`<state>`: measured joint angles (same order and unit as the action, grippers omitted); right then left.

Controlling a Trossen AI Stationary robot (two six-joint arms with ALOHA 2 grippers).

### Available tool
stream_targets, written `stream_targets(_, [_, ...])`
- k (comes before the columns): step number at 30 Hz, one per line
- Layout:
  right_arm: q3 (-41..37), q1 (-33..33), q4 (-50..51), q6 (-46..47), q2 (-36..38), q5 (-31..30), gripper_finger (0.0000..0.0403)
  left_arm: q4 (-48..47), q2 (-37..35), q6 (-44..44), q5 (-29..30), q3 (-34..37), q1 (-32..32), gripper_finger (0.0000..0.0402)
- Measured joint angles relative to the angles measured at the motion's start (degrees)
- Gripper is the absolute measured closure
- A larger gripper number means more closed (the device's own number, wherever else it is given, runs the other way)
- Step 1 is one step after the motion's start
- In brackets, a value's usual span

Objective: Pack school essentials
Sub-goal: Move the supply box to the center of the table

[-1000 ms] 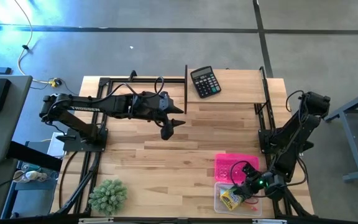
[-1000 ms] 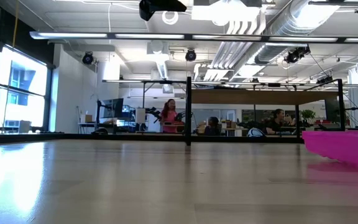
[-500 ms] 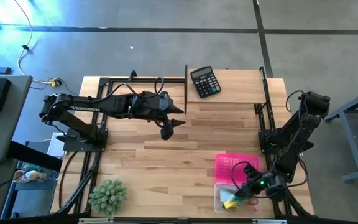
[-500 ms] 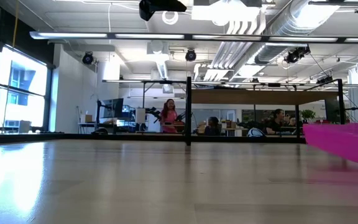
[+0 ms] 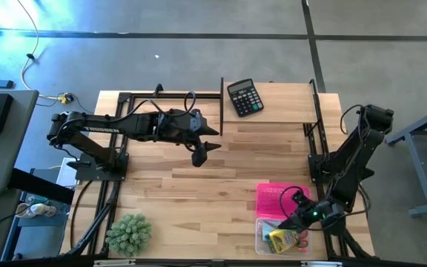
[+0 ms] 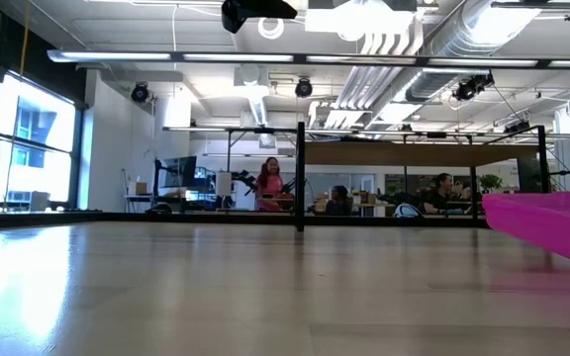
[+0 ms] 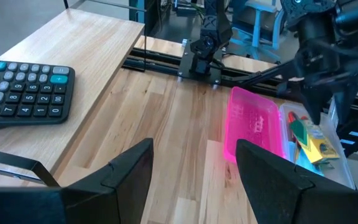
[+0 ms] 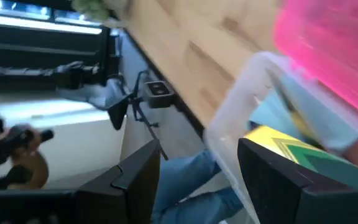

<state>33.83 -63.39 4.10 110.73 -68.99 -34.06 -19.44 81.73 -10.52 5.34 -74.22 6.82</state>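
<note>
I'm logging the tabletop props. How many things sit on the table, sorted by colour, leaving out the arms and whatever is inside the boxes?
Black: 1, the calculator
Green: 1, the spiky plant
Pink: 1, the pink lid
Clear: 1, the clear box
Total: 4

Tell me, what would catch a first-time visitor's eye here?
Probably the bright pink lid near the table's front right, beside a clear box of colourful stationery, with the right gripper hovering over that box. Next, the left gripper hangs with open jaws above the bare middle of the table. A black calculator lies at the far edge and a spiky green plant at the front left corner.
</note>
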Motion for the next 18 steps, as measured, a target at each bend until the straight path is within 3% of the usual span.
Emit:
stream_targets(3, [1.69, 0.43, -0.2, -6.0, 1.07, 1.0, 0.0197, 0.0, 0.0, 0.0, -0.02, -0.01, -0.01, 0.0184])
stream_targets(7, [4.33, 1.95, -0.33, -10.8, 0.45, 9.23, 0.0197, 0.02, 0.0, 0.0, -0.02, 0.0, 0.01, 0.0184])
stream_targets(14, [4.71, 4.34, 2.55, -8.94, -2.46, 21.86, 0.0197, 0.04, 0.0, -0.3, -0.04, 0.0, -0.01, 0.0184])
stream_targets(18, [4.72, 5.79, 6.34, -7.42, -3.15, 23.1, 0.0197, 0.04, 0.0, -0.42, -0.04, 0.0, 0.0, 0.0184])
